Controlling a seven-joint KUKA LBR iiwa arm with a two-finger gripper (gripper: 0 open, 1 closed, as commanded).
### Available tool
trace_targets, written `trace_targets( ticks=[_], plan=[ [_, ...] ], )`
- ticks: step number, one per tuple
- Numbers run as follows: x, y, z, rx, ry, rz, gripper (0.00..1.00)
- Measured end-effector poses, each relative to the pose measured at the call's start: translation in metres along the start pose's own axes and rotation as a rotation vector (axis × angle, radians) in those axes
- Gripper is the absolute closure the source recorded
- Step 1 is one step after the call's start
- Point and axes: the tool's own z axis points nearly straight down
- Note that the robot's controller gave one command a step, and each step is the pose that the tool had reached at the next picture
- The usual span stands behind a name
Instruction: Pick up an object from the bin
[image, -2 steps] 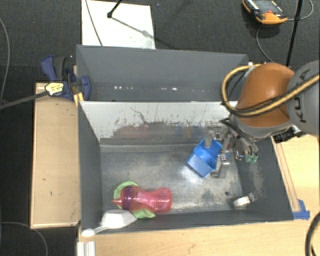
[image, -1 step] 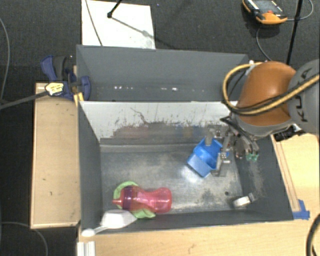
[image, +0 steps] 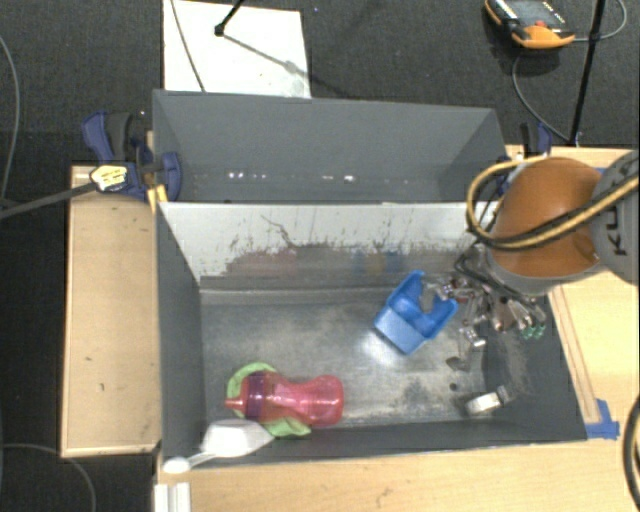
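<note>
Grey metal bin (image: 300, 335), scuffed floor, few items. Gripper (image: 458, 322) sits low in the bin's right part, under the orange wrist cover (image: 540, 215). It is right up against a blue plastic L-shaped piece (image: 408, 315), which lies right of centre near the back wall. Can't tell how far the gripper is open or whether it has the blue piece; the contact is hidden by its own body.

Pink sippy cup (image: 292, 398) with green trim lies on its side front left, with a white utensil (image: 232, 440) just beside it at the front wall. Small whitish bit (image: 487, 402) lies front right, near the gripper.

Step is probably securing the blue piece. To do it well:
- Centre on one flat wall of the piece, not its corner.
- Close firmly before lifting.
- Rise straight up, clear of the right wall.
- Don't drag the whitish bit.
</note>
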Motion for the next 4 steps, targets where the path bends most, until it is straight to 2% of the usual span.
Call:
trace_targets(
  ticks=[1,2,3,4],
  plan=[
    [0.038,-0.029,0.005,-0.004,0.011,-0.082,0.0],
    [0.032,0.019,0.001,-0.002,0.01,0.146,0.0],
    [-0.037,0.01,0.054,0.0,0.002,0.133,0.0],
    [0.071,-0.016,0.05,0.002,-0.015,-0.253,1.0]
  ],
)
